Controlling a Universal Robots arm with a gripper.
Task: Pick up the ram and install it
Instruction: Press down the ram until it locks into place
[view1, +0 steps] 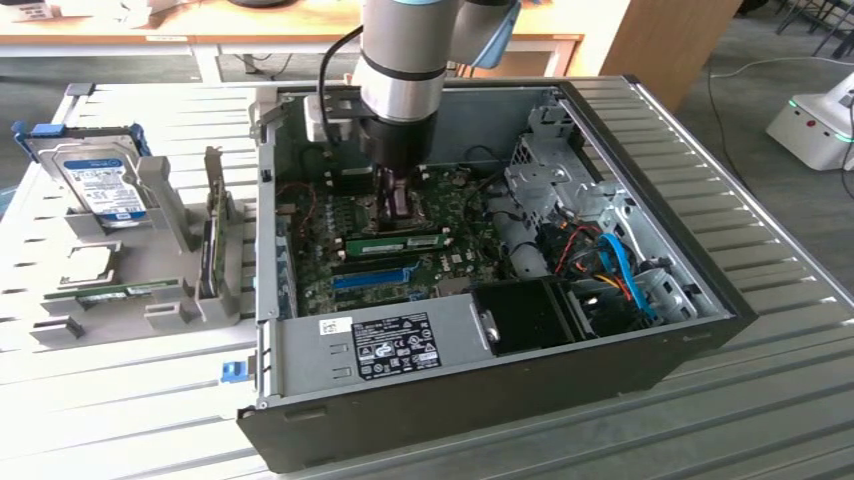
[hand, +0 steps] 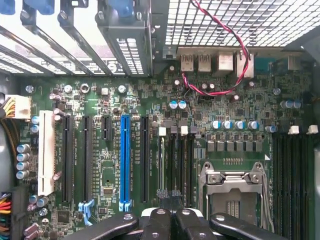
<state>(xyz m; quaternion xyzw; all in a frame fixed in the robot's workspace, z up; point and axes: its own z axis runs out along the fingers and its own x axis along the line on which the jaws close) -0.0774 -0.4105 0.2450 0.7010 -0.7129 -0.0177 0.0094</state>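
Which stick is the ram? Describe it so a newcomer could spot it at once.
Look into the open computer case, at the green motherboard below the gripper. The ram lies there as a long, narrow green stick, unlike the bright blue slot strip nearer the case's labelled front.

The arm (view1: 407, 60) is cut off by the exterior view's upper edge, and its claw (view1: 398, 200) hides part of the motherboard (view1: 387, 250).
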